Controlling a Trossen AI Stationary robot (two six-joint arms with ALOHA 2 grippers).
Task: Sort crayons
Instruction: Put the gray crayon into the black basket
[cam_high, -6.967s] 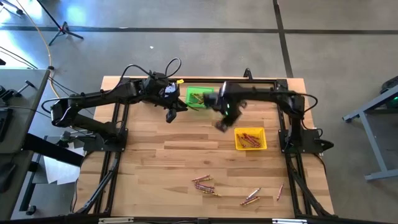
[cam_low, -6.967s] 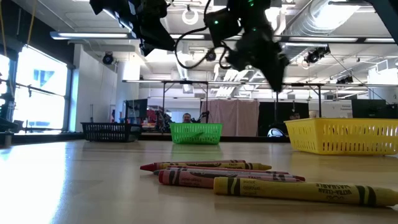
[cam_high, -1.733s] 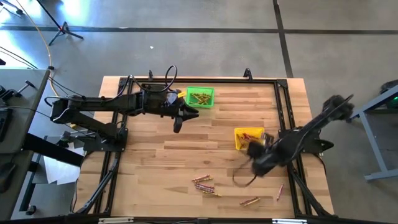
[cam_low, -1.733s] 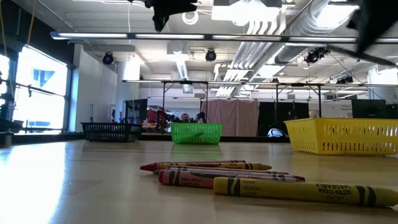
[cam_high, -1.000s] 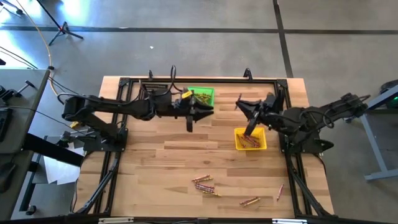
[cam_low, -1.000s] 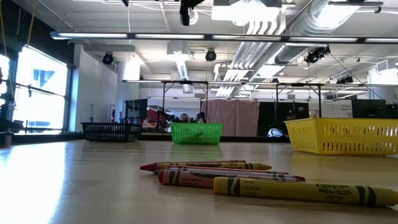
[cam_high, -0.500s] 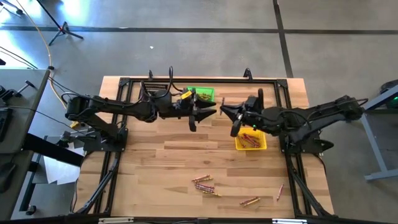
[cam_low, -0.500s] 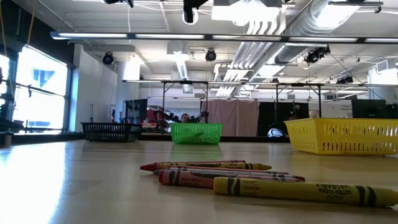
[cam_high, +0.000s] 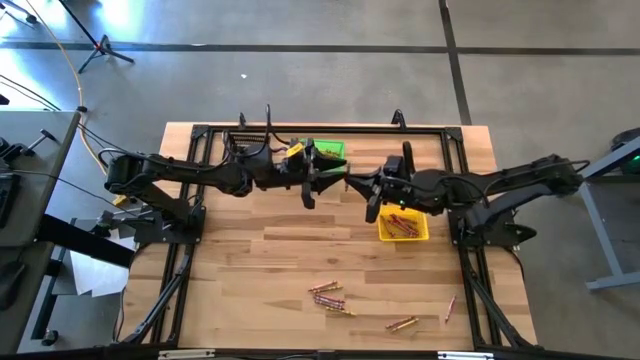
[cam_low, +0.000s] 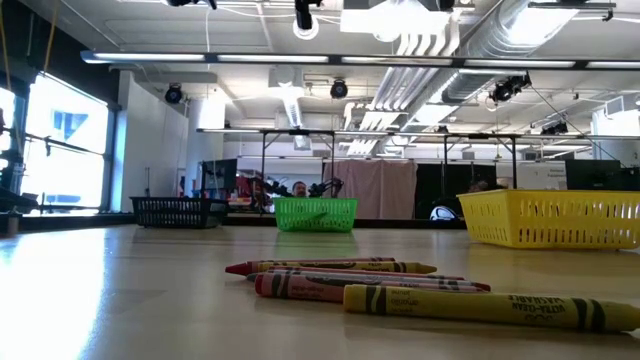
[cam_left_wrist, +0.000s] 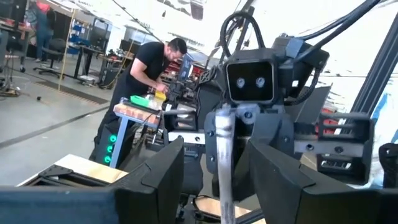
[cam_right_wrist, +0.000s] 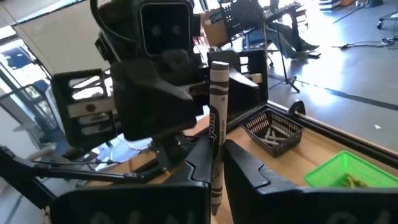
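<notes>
While right gripper (cam_right_wrist: 216, 163) pinches grey crayon (cam_right_wrist: 217, 134), label unreadable.

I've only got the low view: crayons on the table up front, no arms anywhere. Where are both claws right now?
Observer: Both are raised beside the green bin, facing each other: left claw, right claw.
Operator: Is either one holding anything?
Observer: The right claw is shut on a grey crayon, held upright.
Operator: And the left?
Observer: Open. In its wrist view that crayon shows between its fingers, which are not closed on it.
</notes>
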